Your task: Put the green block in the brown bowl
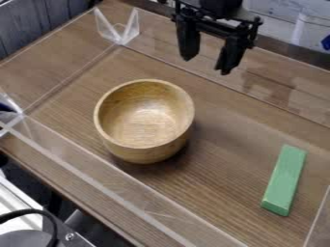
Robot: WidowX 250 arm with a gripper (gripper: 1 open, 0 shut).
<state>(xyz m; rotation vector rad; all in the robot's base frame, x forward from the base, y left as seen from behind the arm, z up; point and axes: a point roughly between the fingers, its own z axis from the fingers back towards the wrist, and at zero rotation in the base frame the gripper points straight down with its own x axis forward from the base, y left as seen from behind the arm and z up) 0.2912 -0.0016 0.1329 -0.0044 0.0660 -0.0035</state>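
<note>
The brown bowl [146, 119] is a round, thick-walled wooden bowl standing upright left of the middle of the wooden table, with nothing inside. The green block [285, 179] lies flat near the right front edge, its long side running roughly front to back. My gripper [207, 53] hangs at the top of the view, pointing down, its two black fingers [188, 43] spread apart with nothing between them. It is behind and to the right of the bowl, and well behind the block, touching neither.
Low clear plastic walls [52, 82] fence the table on the left, back and front. A clear corner bracket [123, 29] stands at the back left. A black cable and dark gear [33, 230] sit outside the front left corner.
</note>
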